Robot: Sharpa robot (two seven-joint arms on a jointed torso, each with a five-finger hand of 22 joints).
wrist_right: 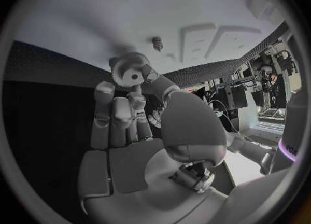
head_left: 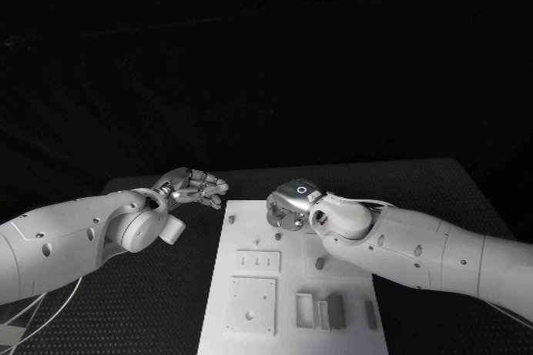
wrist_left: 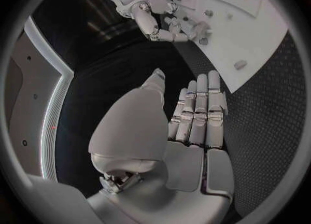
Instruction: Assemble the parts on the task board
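Over the board's far end, the right hand pinched a small gear, peg just beyond it on the task board; left hand sat straight-fingered and empty, off-board left.

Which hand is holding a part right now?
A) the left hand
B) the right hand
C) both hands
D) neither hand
B: the right hand pinches a small gear-shaped part over the task board, while the left hand is off the board's edge with straight fingers and nothing in them.
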